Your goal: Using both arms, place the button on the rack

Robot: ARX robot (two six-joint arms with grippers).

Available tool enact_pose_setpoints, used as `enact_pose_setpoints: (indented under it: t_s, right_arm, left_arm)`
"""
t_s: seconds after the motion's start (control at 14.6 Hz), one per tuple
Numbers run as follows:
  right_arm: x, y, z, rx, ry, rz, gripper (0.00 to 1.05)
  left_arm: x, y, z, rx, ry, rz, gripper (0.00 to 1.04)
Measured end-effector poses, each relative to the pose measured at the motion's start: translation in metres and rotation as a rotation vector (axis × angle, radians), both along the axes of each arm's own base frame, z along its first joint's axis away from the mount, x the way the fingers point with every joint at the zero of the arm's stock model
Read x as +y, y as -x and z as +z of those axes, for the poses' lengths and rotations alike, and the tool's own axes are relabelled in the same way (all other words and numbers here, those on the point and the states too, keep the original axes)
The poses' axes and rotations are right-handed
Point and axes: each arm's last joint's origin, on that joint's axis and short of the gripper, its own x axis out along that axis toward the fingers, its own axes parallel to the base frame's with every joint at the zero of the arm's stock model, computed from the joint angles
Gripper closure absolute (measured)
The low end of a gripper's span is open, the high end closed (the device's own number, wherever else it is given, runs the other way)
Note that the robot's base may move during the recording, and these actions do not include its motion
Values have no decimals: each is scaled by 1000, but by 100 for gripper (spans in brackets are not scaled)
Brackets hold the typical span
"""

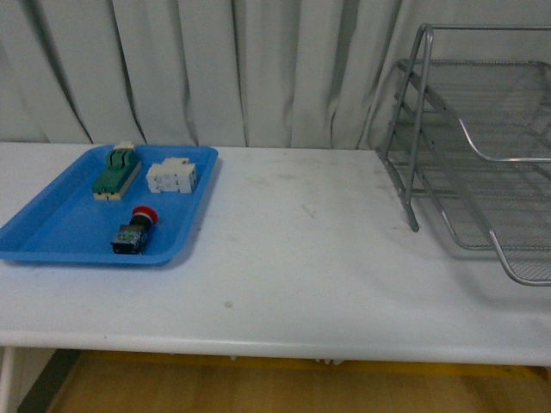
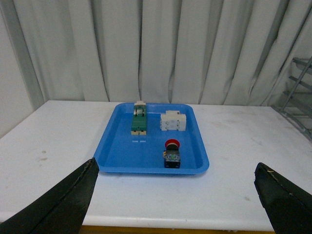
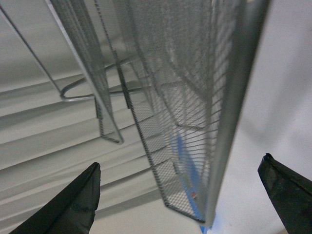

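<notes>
Of the robot's body only a little is seen, just the fingers at each wrist. The black two-fingered left end effector point(image 2: 175, 165) shows matte fingers point(image 2: 61, 207), broad at the base and narrowing to a blunt wedge tip. A thin paler line runs along the upper edge of each. The black right end effector point(image 3: 180, 162) has the same pair of wedge-shaped fingers point(image 3: 73, 207) — smooth, plain, dark grey to black, with a faint sheen on the flat inner faces.
</notes>
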Motion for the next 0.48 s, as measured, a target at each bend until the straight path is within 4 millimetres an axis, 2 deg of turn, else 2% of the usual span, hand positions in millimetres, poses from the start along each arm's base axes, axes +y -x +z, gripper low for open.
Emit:
enact_pose_setpoints:
  t_s: [0.27, 0.34, 0.41, 0.48]
  right_arm:
    - [3, 24, 30, -45, 9, -28, 9]
    - [19, 41, 52, -116, 295, -134, 21]
    - [39, 58, 85, -261, 650, -166, 34]
    - [52, 70, 103, -329, 962, -168, 45]
  left_arm:
    - [0, 0, 0, 0, 0, 0, 7]
    - [0, 0, 0, 0, 0, 0, 7]
    - [0, 0, 0, 0, 0, 0, 7]
    - [0, 0, 0, 0, 0, 1, 7]
